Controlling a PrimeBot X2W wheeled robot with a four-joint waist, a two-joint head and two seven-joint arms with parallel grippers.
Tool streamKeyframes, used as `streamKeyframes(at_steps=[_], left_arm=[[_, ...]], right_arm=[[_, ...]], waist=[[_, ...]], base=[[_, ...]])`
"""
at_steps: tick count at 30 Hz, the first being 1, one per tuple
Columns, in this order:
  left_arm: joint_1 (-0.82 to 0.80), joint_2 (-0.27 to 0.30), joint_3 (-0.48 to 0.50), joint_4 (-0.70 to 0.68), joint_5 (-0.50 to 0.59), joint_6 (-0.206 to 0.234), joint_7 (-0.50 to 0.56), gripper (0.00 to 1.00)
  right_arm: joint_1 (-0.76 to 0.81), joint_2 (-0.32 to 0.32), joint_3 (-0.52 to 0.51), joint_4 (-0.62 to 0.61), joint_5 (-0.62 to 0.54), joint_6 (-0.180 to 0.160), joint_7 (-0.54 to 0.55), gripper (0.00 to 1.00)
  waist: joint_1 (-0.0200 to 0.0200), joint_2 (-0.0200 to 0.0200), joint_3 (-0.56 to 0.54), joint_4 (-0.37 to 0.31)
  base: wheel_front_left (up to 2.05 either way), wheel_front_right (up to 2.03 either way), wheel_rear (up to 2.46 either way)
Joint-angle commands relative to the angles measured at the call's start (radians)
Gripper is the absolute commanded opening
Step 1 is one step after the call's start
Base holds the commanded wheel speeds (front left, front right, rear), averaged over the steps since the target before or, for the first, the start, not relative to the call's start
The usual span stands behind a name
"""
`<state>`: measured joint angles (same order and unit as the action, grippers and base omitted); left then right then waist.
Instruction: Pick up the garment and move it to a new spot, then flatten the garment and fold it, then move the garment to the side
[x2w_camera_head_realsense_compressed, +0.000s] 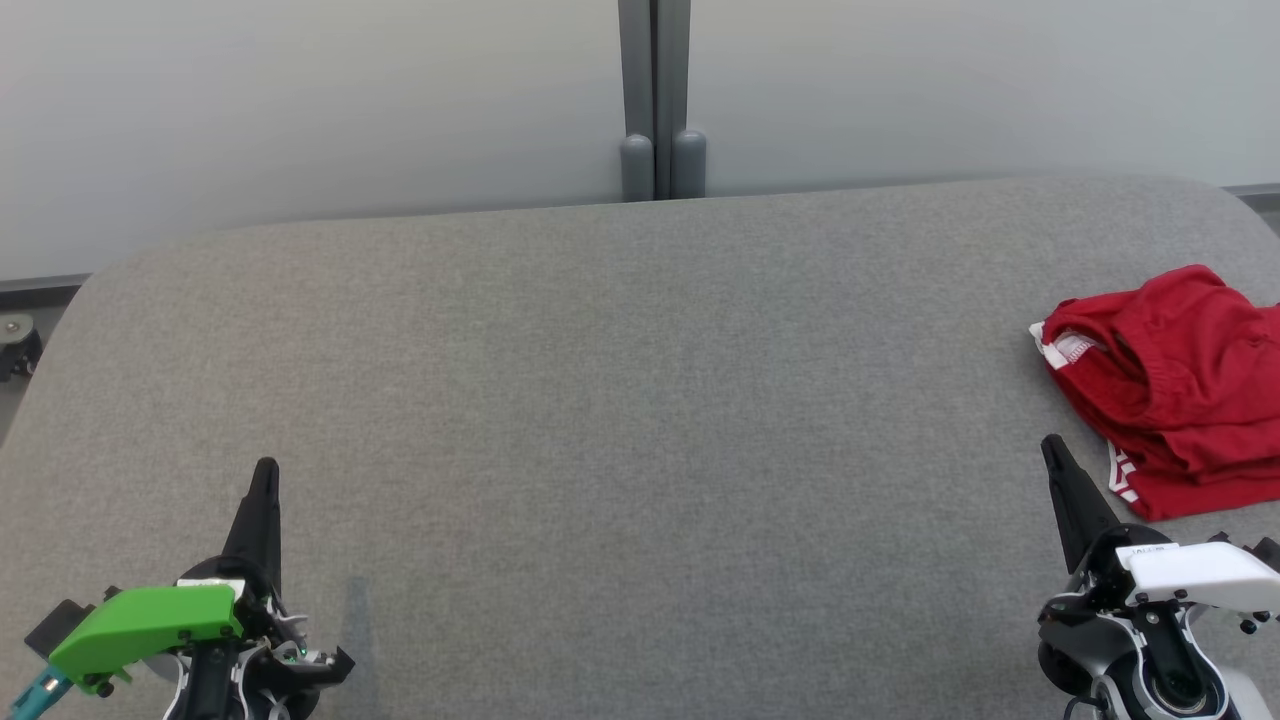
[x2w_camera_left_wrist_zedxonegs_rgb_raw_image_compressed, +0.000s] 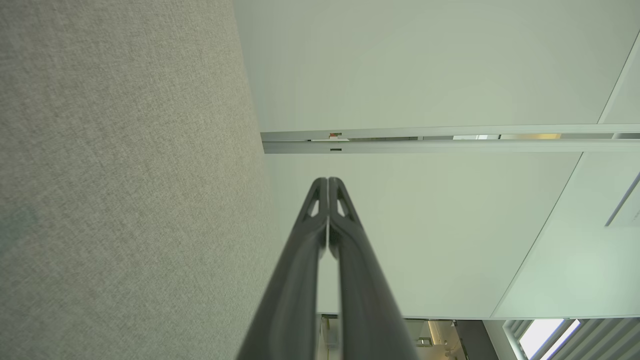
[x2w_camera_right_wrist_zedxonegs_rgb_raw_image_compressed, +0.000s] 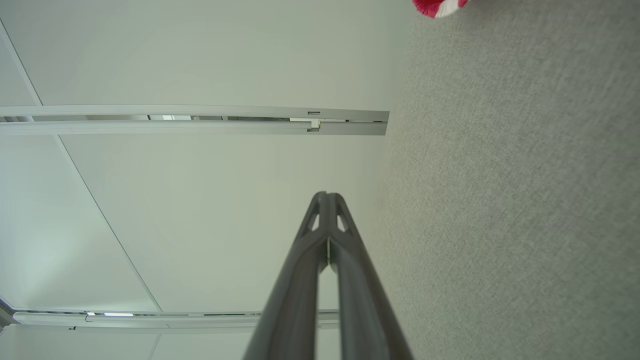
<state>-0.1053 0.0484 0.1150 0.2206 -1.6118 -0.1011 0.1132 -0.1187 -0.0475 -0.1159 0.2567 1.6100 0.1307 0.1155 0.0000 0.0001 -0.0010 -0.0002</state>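
Head view, L to R: your left gripper (x2w_camera_head_realsense_compressed: 265, 468) is at the worktop's (x2w_camera_head_realsense_compressed: 640, 400) near-left corner, fingers pressed together, empty. Your right gripper (x2w_camera_head_realsense_compressed: 1050, 445) is the same at near-right. The red garment (x2w_camera_head_realsense_compressed: 1180, 390) lies bunched, prob. folded, at the right edge, just beside it.

surface: grey fabric table (x2w_camera_head_realsense_compressed: 600, 400) | behind: pale wall (x2w_camera_head_realsense_compressed: 300, 100) (grey post (x2w_camera_head_realsense_compressed: 655, 100))

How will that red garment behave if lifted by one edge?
Probably floppy: the red garment lies in soft bunched layers, so it should drape and unfold. Likely light: it looks like thin cloth. Pushed, it may bunch rather than slide on the textured grey surface.
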Motion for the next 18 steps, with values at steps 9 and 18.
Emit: streamKeyframes(at_steps=[9, 18], left_arm=[[-0.013, 0.005, 0.003, -0.003, -0.002, -0.003, 0.004, 0.00], [-0.013, 0.005, 0.003, -0.003, -0.002, -0.003, 0.004, 0.00]], right_arm=[[-0.007, -0.005, -0.002, -0.004, 0.002, 0.000, 0.004, 0.00], [-0.007, -0.005, -0.002, -0.004, 0.002, 0.000, 0.004, 0.00]], waist=[[0.0000, -0.0001, 0.000, 0.000], [0.0000, -0.0001, 0.000, 0.000]], base=[[0.00, 0.00, 0.00], [0.00, 0.00, 0.00]])
